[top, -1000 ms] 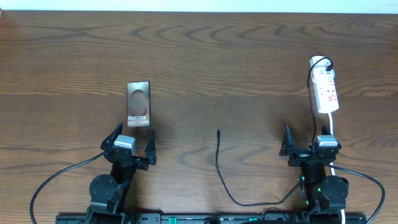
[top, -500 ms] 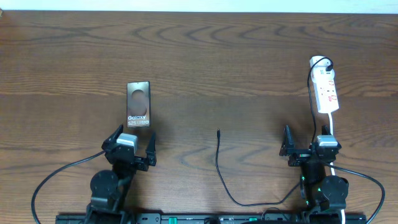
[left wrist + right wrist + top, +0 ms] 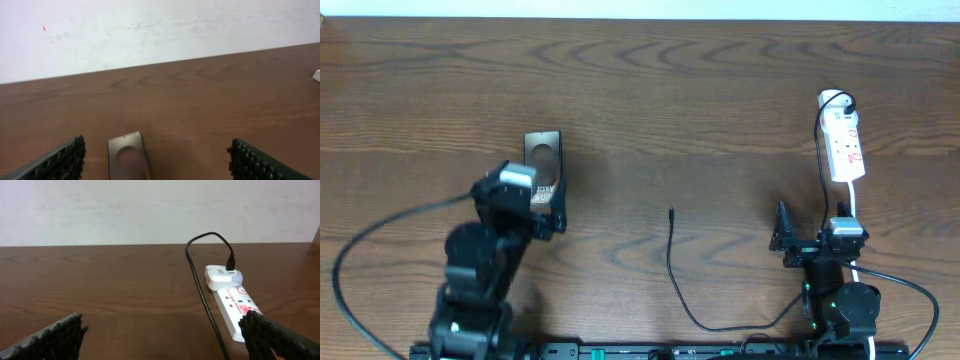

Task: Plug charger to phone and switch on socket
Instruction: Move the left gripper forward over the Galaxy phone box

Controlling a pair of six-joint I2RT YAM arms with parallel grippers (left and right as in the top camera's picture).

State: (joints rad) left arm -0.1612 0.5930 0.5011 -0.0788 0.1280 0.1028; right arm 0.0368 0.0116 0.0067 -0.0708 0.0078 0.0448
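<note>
The phone [image 3: 543,150] lies flat at the left of the table, and my left gripper [image 3: 533,197] covers its near end. In the left wrist view the phone [image 3: 127,159] lies between the open fingers of the left gripper [image 3: 157,157], nearer the left finger. The charger's connector tip [image 3: 671,212] lies at the table's middle, and its thin black cable curves toward the front. The socket [image 3: 844,150] lies at the far right with a white adapter on its far end. My right gripper [image 3: 810,232] is open and empty, just short of the socket [image 3: 234,307].
A black cable [image 3: 200,287] runs from the white adapter [image 3: 222,275] down along the socket's left side. The socket's white cord [image 3: 856,200] runs toward the right arm. The table's far edge meets a white wall [image 3: 150,30].
My left arm has risen and moved forward, so its open gripper now hangs over the phone's near end. The right arm, charger and socket have not moved.
</note>
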